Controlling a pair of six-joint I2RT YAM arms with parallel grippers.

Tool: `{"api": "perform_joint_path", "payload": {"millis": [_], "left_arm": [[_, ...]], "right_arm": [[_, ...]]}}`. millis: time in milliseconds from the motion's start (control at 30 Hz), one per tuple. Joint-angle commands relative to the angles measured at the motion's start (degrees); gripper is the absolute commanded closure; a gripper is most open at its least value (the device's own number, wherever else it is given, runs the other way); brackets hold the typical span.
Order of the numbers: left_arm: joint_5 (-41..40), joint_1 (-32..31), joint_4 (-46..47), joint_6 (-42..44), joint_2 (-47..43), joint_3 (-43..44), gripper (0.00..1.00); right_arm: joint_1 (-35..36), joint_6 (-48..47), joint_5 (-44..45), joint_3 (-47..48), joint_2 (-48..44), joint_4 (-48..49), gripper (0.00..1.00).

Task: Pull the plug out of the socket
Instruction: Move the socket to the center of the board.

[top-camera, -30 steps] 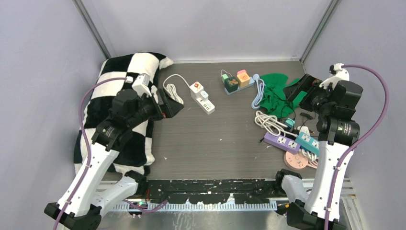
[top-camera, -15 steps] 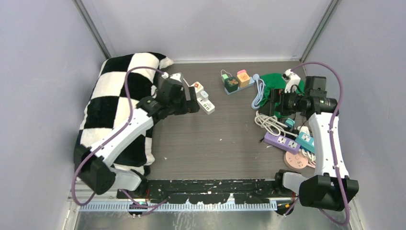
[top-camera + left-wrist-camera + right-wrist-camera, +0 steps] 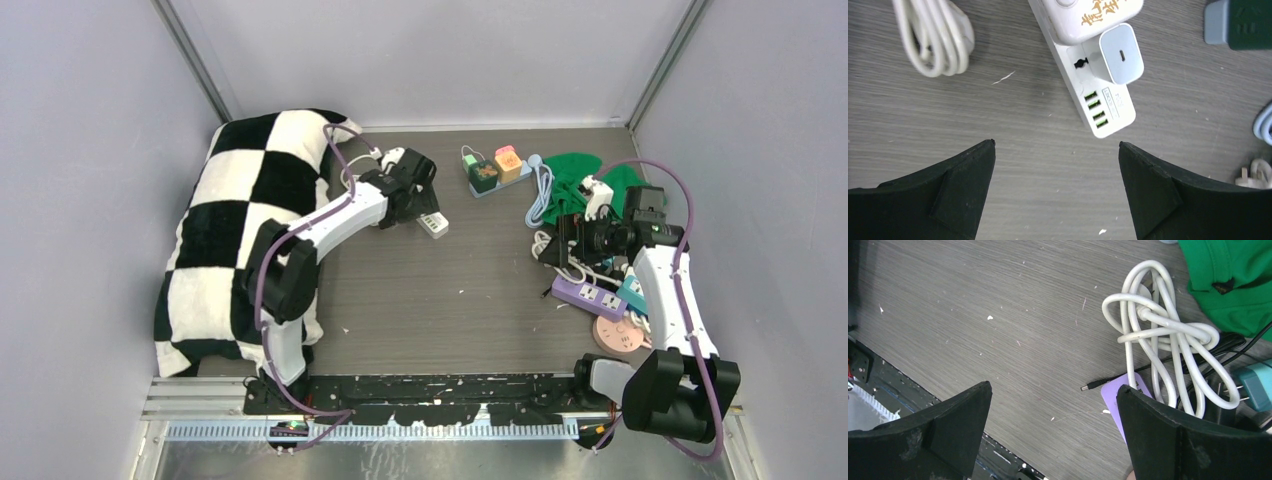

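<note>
While the left claw (image 3: 1055, 185) is hanging over the table (image 3: 998, 125) with its two fingers spread wide and nothing between them, the white plug (image 3: 1113, 55) is sitting higher in the left wrist view, above the gap and a little right of centre, well apart from both fingertips. It is standing in the face of a white power strip (image 3: 1108, 112), just below a second adapter with gold lettering (image 3: 1093, 15). The strip's long axis is running steeply from the top centre of the frame down toward the right, so the line between the fingers is lying roughly across it, slightly skewed. By my reading, the claw is needing to travel toward the top of that view and then drop onto the plug, perhaps with a small twist to square up.

Farther off, the right claw (image 3: 1055, 425) is also gaping and empty, poised over a knotted white cable (image 3: 1158, 340) at the right of the overhead view. The left arm is plainly the nearer one.
</note>
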Motion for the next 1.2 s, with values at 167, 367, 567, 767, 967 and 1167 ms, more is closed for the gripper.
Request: {"api": "perform_joint_path", "payload": {"millis": [167,367,567,767,967,1167], "left_arm": [[-6.4,-1.13,1.57,-9.24,7.87,10.06,0.05],[-7.2,-1.49,-1.92,-9.88,12.34,16.14,0.05],[-9.33,-1.48,-7.52,-13.27,17.48,21.48,0.07],[-7.74,-1.54,-8.11,-13.51,20.84,24.61,0.12],[-6.39,-1.54,-7.45,-13.05,22.84,23.97,0.19],[-5.62,-1.52,-5.38,-12.72,22.84,21.73,0.27]], "right_arm": [[-3.04,-2.04,-3.73,-2.86,-0.63,6.16,0.0],[-3.06,-2.5,-3.83,-2.89,-0.16,6.15,0.0],[-3.05,-2.48,-3.59,-2.96,0.01,6.35,0.0],[-3.09,-2.44,-3.58,-2.97,0.56,6.47,0.0],[-3.09,-2.38,-3.56,-3.06,0.8,6.59,0.0],[-3.09,-2.61,-3.42,-3.15,0.76,6.51,0.0]]}}
